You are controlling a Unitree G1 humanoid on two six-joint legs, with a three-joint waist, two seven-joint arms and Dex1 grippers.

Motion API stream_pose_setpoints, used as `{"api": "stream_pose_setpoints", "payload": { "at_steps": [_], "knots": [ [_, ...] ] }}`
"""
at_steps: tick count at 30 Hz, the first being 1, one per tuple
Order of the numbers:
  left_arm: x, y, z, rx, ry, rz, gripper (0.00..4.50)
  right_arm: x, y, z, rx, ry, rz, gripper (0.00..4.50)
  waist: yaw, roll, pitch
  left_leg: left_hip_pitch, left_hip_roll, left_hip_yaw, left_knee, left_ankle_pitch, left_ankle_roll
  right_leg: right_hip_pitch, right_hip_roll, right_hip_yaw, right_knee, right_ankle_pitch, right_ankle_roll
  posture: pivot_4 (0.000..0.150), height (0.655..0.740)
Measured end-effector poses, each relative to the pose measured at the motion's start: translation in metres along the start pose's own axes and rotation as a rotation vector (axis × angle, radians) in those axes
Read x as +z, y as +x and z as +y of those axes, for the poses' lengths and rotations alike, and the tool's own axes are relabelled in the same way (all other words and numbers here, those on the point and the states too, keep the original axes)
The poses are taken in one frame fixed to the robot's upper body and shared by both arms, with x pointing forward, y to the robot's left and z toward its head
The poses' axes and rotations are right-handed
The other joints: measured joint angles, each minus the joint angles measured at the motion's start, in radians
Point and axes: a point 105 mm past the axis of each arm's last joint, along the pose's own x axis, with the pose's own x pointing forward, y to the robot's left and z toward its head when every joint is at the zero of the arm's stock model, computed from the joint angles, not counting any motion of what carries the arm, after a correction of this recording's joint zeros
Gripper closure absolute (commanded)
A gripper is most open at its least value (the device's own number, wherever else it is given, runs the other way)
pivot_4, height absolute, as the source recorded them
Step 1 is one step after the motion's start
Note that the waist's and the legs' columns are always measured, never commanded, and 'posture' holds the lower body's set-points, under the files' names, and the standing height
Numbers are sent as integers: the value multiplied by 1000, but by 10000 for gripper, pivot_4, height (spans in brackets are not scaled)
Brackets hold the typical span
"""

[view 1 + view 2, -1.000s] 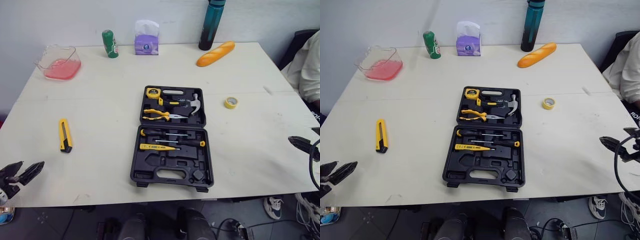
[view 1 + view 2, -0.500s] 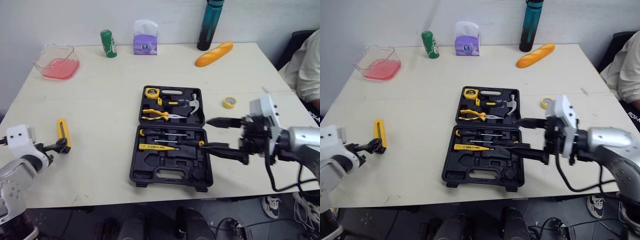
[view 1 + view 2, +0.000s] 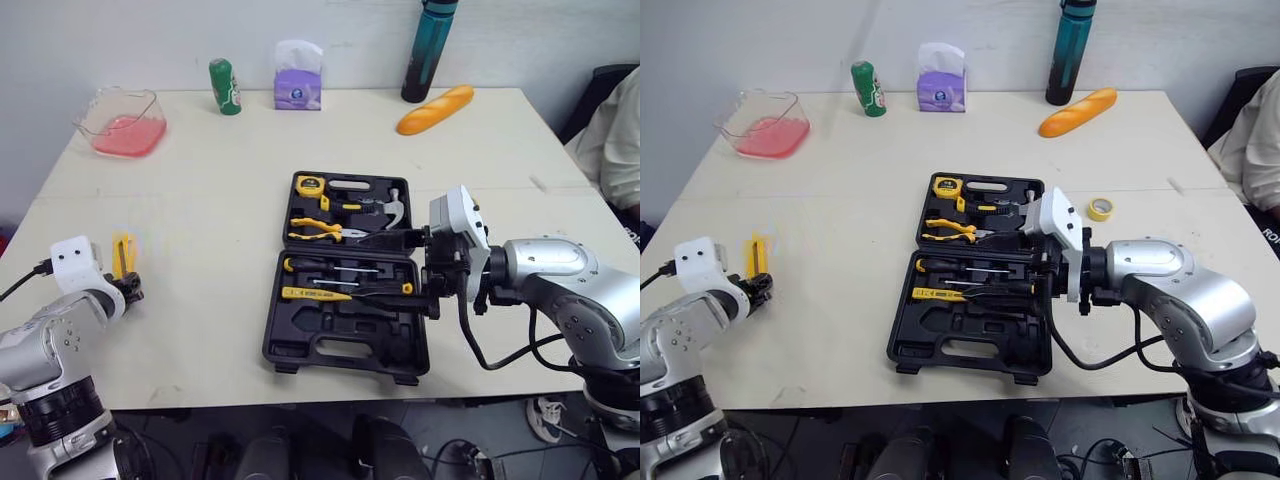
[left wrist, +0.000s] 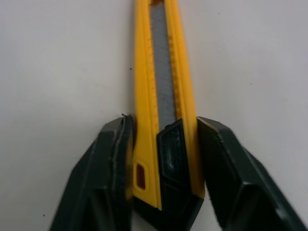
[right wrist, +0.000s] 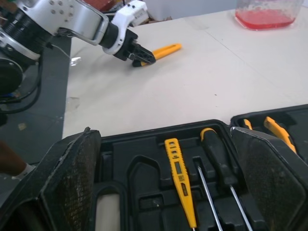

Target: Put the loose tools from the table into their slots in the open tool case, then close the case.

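Note:
The open black tool case [image 3: 340,345] lies mid-table with a tape measure [image 3: 308,184], pliers [image 3: 318,230], a hammer [image 3: 392,208], screwdrivers [image 3: 345,268] and a yellow tester [image 3: 315,294] in their slots. At the table's left lies a yellow utility knife [image 3: 123,253]. My left gripper [image 3: 130,290] is at the knife's near end. In the left wrist view its fingers [image 4: 115,159] press both sides of the knife [image 4: 166,96]. My right gripper [image 3: 395,268] hovers open over the case's right side, above the screwdrivers [image 5: 219,161]. A yellow tape roll [image 3: 1100,208] lies right of the case.
Along the far edge stand a container of pink liquid [image 3: 125,122], a green can [image 3: 224,86], a tissue pack [image 3: 298,75], a teal bottle [image 3: 430,50] and a bread loaf [image 3: 432,108]. A person's sleeve [image 3: 620,130] is at the right edge.
Both arms came in from the table's near corners. The left gripper reached the utility knife and closed on its sides. The right gripper moved left over the case and stayed open.

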Motion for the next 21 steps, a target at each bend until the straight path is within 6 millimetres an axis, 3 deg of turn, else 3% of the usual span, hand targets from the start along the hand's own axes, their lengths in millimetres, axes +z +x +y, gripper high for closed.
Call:
{"api": "stream_pose_setpoints", "payload": {
  "at_steps": [4,8,10,13,17,21],
  "knots": [
    [5,0,0,-18,32,-7,30929,0,-1,-1,-7,-7,-2,0,5,0,0,0,0,0,0,0,0,0,0,0,0,0,0,1500,7394],
    [24,-6,-13,-151,232,-56,30930,-10,-10,-2,-34,16,32,0,7,-4,2,-3,0,-2,0,-2,-4,-2,-1,-2,-1,0,0,1500,7394],
    [42,-17,-35,-295,434,-110,30930,-15,-19,-5,-70,28,59,0,6,-5,2,-7,-1,-1,0,-2,-5,-5,-2,-3,-1,0,-1,1500,7394],
    [54,-38,-87,-593,630,-133,30930,-23,-35,-5,-123,57,98,0,8,-4,2,-9,-2,-2,0,0,-1,-6,-3,-5,-3,0,0,1500,7394],
    [31,-72,-156,-1048,876,-64,30930,-31,-50,9,-153,75,153,0,6,-3,2,-16,-1,0,0,1,1,-12,3,-9,-4,0,0,1500,7394],
    [6,-87,-189,-1271,997,40,30930,-41,-62,22,-182,112,214,0,6,-3,2,-16,1,4,0,2,0,-14,13,-10,-2,0,0,1500,7394]
  ]
}}
